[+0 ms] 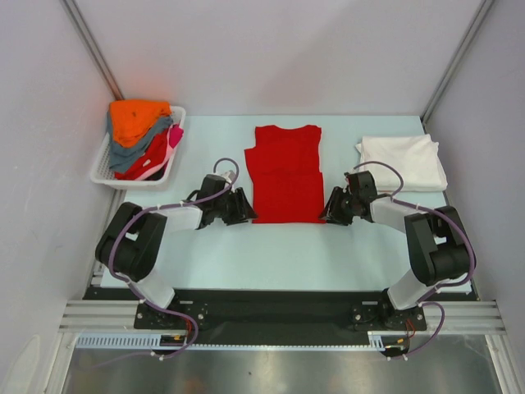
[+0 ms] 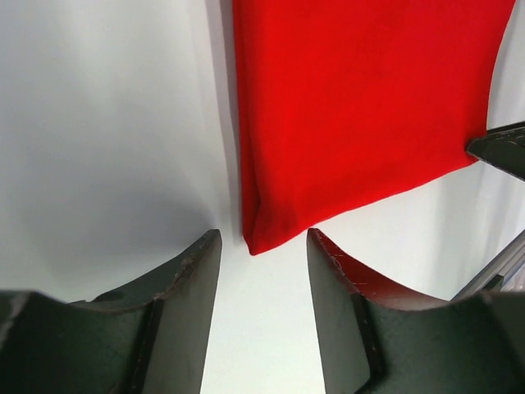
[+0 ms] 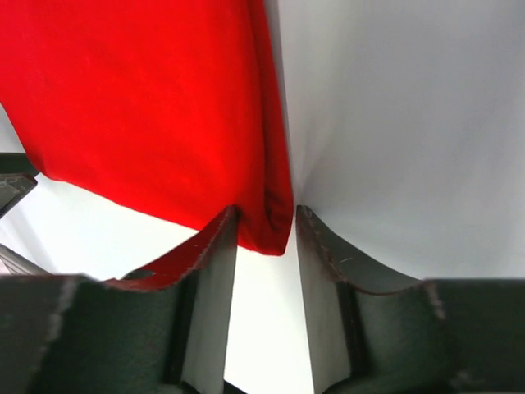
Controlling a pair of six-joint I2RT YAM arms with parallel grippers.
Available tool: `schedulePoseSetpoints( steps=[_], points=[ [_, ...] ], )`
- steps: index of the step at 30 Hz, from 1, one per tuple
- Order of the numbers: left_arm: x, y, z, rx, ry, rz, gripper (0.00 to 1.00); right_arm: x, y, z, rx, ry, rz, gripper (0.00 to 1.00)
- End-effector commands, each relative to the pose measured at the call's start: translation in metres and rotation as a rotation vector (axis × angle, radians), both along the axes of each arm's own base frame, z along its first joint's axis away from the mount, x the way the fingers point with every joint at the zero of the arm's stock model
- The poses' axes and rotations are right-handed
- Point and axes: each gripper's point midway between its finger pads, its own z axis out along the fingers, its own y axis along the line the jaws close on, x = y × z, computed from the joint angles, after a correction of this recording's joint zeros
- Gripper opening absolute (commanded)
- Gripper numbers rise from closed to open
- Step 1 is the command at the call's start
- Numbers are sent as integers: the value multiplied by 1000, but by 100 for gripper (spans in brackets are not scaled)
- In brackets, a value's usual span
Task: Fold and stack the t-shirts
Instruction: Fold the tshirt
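The plain red t-shirt point(image 1: 285, 174) lies flat in the middle of the table, its sleeves folded in. My left gripper point(image 1: 246, 215) is open just short of the shirt's near left corner point(image 2: 254, 238), which lies ahead of the gap between the fingers point(image 2: 263, 238). My right gripper point(image 1: 328, 215) is open with the near right corner point(image 3: 275, 234) between its fingertips point(image 3: 267, 212); the cloth touches one finger only. A folded cream-white t-shirt point(image 1: 402, 162) lies at the back right. Orange point(image 1: 138, 117), grey-teal point(image 1: 135, 148) and red-with-pink-trim point(image 1: 156, 156) shirts are heaped in the basket.
The white mesh basket point(image 1: 102, 172) stands at the back left, by the left wall. Metal frame posts run up at both back corners. The right gripper's finger point(image 2: 500, 152) shows at the right edge of the left wrist view.
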Motion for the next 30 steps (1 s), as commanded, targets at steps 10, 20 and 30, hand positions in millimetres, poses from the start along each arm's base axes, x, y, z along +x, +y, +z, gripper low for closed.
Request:
schedulePoseSetpoints(
  steps=[10,20,30],
  points=[
    [-10,-13,-15,-23,39,-32,34,-6,7,-10,34,28,31,26],
    [-8,-10,-3,-23,-3,2,0,-8,10,9,43,10,50,0],
    [-40,-2,48,-84,-94,-37,0,-44,7,53,42,-51,92,0]
  ],
)
